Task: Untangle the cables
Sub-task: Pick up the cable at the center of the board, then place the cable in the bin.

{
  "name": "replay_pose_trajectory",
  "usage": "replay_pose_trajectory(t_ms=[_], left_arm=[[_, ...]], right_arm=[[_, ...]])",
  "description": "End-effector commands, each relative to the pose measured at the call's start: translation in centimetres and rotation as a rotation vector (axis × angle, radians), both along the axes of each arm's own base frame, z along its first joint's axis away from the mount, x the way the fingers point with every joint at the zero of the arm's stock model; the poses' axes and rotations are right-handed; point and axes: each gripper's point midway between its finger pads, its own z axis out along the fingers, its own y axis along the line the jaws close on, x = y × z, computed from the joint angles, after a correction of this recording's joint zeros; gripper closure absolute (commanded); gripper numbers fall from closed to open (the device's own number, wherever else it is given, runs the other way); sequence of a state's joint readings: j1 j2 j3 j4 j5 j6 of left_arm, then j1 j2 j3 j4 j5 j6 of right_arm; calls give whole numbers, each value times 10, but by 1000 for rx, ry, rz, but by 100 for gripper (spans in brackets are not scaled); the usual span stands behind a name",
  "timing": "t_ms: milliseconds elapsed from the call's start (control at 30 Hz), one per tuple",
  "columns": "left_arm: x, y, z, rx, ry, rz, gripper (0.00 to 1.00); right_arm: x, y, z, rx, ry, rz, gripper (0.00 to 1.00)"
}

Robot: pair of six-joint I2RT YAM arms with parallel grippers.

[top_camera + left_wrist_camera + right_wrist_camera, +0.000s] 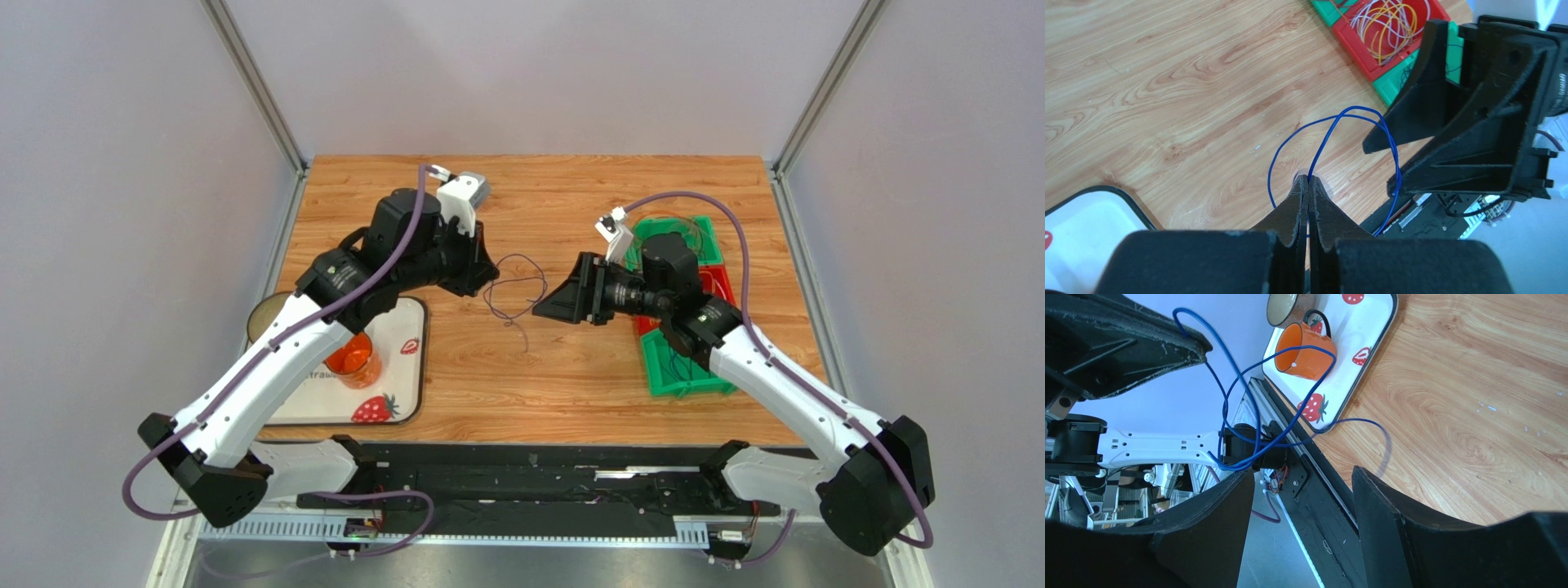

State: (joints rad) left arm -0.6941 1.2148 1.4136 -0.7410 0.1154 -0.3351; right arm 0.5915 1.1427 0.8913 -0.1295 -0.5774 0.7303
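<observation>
Upper right, the red bin (1355,52) holds coiled cables (1389,24), yellow and white. The left gripper (1308,181) pinches a blue cable (1338,117); the right gripper's (1303,478) jaws stand spread.

Bare wood (577,368) free btwn tray (402,368) & bins (677,375); cable loop (1338,119) strung across gap btwn left hand (491,284) & right hand (541,311).

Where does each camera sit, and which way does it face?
Top: above and behind the bases, looking down on the table; both arms show.
Left wrist: looks past the shut left gripper at the blue cable it pinches.
Right wrist: looks through the open right gripper toward the tray.
Shared: both wrist views show that cable.
</observation>
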Motion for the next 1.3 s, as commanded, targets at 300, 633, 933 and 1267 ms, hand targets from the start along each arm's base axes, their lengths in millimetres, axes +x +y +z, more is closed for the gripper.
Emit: replay_pose_trajectory(t_ms=[300, 633, 933, 1267], left_arm=[[-20, -8, 39, -182, -32, -49, 100], [-29, -13, 53, -256, 13, -60, 100], [-30, -15, 54, -272, 28, -69, 100], [1, 51, 50, -168, -21, 202, 100]], right_arm=[[-19, 30, 28, 121, -203, 146, 32], [-39, 53, 44, 170, -325, 244, 30], [-42, 59, 49, 168, -354, 243, 90], [-26, -10, 21, -146, -279, -67, 100]])
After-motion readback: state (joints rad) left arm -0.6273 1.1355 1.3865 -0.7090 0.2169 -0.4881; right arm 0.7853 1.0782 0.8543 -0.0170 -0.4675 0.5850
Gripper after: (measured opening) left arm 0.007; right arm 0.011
